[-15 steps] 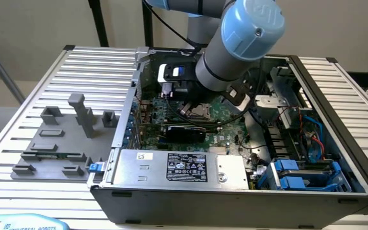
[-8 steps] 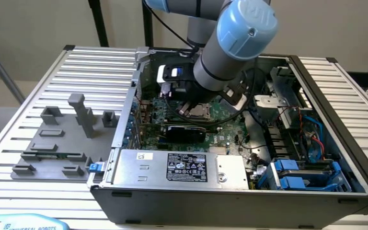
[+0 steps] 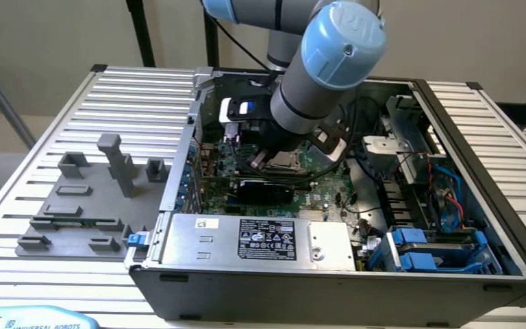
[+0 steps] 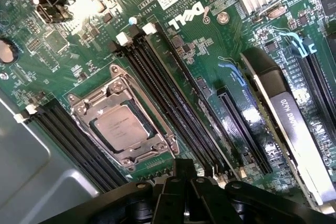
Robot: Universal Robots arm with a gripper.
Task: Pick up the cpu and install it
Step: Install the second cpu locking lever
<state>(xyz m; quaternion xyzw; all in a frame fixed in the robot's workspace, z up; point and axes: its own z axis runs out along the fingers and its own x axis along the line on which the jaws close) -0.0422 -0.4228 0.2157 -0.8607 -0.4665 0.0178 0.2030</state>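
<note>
The cpu (image 4: 123, 126), a small square chip with a silvery-beige top, lies flat inside the metal-rimmed socket frame (image 4: 86, 106) on the green motherboard (image 4: 63, 45). My gripper (image 4: 183, 165) hangs just above the board beside the socket, shut with nothing between its black fingers. In the exterior view the gripper (image 3: 270, 159) reaches down into the open computer case (image 3: 336, 291), right over the socket area (image 3: 290, 164).
Black memory slots (image 4: 173, 103) run alongside the socket, and a black expansion card (image 4: 286, 124) lies past them. A silver power supply (image 3: 258, 236) and blue drive bays (image 3: 423, 250) line the case front. Grey plastic blocks (image 3: 90, 199) stand on the slatted table at the exterior view's left.
</note>
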